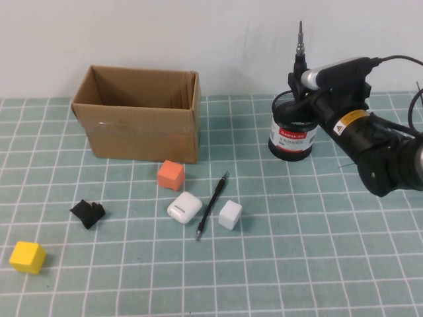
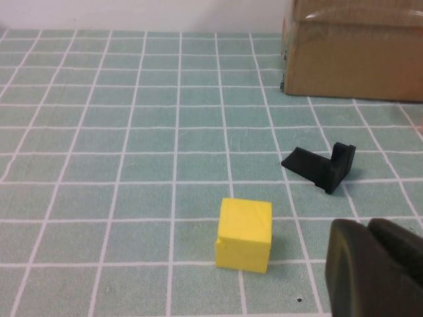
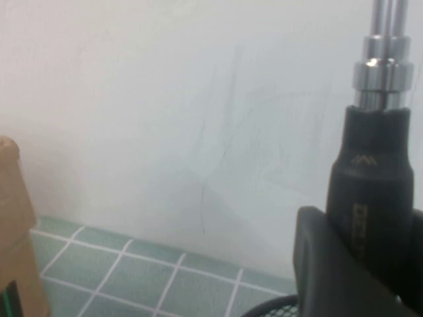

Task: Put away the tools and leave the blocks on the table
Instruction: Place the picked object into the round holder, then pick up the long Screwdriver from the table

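My right gripper [image 1: 299,84] is shut on a black-handled screwdriver [image 1: 300,47] and holds it upright, tip up, over the black mesh pen cup [image 1: 292,129] at the back right. In the right wrist view the handle [image 3: 374,178] sits between the fingers [image 3: 324,264], above the cup's rim [image 3: 268,308]. A thin black pen-like tool [image 1: 212,205] lies on the mat between a white case [image 1: 184,207] and a white block [image 1: 230,214]. An orange block [image 1: 171,175] and a yellow block [image 1: 28,257] also lie there. My left gripper [image 2: 370,251] is shut and empty, near the yellow block [image 2: 244,234].
An open cardboard box [image 1: 140,112] stands at the back left; its corner shows in the left wrist view [image 2: 353,56]. A small black bracket-like piece [image 1: 88,212] lies at the left, also in the left wrist view [image 2: 322,166]. A green grid mat [image 1: 317,264] covers the table.
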Robot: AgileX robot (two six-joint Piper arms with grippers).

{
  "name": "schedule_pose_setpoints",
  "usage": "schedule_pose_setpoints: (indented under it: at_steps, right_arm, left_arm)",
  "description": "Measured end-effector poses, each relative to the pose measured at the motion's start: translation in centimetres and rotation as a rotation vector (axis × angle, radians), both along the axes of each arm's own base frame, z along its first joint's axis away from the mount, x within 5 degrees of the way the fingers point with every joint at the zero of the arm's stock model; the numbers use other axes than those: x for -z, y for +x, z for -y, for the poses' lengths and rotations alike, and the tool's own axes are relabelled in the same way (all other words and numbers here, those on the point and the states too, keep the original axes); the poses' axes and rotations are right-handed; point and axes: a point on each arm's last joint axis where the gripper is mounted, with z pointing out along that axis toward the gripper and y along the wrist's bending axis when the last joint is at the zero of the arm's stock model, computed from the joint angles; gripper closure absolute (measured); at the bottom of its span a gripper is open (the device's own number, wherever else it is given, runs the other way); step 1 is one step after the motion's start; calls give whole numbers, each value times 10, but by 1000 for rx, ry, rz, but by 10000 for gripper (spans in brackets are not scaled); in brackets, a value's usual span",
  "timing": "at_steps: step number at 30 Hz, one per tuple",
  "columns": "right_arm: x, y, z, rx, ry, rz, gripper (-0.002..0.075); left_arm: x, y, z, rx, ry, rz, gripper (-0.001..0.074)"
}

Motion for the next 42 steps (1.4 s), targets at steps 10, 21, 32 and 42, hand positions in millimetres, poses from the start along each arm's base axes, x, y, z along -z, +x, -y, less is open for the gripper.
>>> schedule_pose_setpoints:
  at_steps: [10, 21, 32, 42]
  right_arm:
    - [11, 5, -1, 4, 4, -13, 576]
    - [13, 5, -1, 7, -1, -30, 452]
    - [17, -5, 5, 43, -2, -114, 415]
    - [-94, -52, 20, 48, -41, -233, 636]
  left_arm:
    - [0, 0, 0, 0, 0, 0, 736]
    - [0, 0, 0, 0, 0, 0, 736]
    - [0, 0, 0, 0, 0, 0, 736]
    - [0, 0, 0, 0, 0, 0, 736]
